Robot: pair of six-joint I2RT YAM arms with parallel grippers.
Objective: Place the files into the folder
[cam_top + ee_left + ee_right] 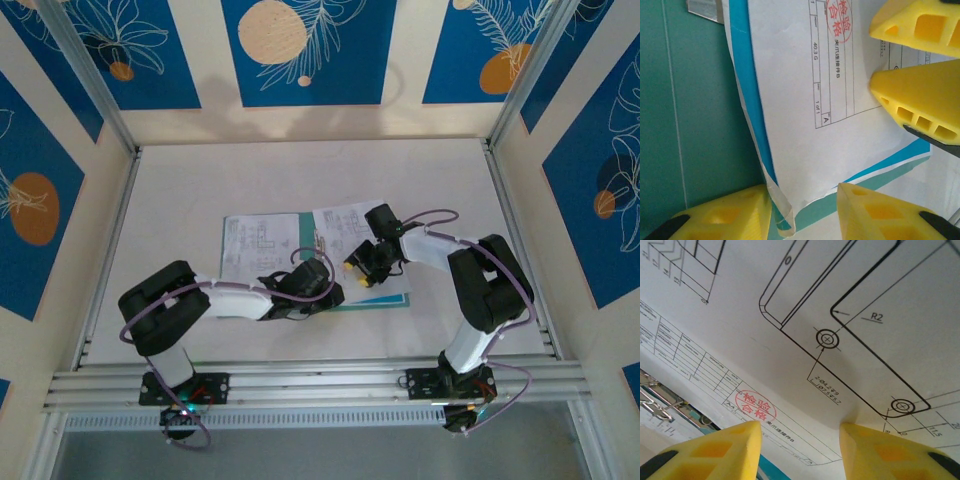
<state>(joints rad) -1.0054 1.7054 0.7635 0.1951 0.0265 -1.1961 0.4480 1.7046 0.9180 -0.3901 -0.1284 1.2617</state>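
Folder [690,125]: teal matte card, flat and rectangular, lying open at mid-bench [300,170], toward the near edge. A bright metal clip [705,10] sits at the spine.

Files [258,243]: thin white sheets printed with black line drawings, tables and a red stamp, spread over both halves of the folder. Blue sheet [751,95] lies under the top white sheet [800,140] on the right half, with its edge showing. The near corner is curled and slightly creased.

Left hand [802,192]: released. Its yellow hollow-celled fingers stand apart on either side of that curled corner, with nothing pinched.

Right hand [800,424]: released, fingertips apart and resting on the white sheet.

Status: files appear to be lying on the folder. What is left, by my judgement, is to square the stack, perhaps under the clip, and shut the cover.
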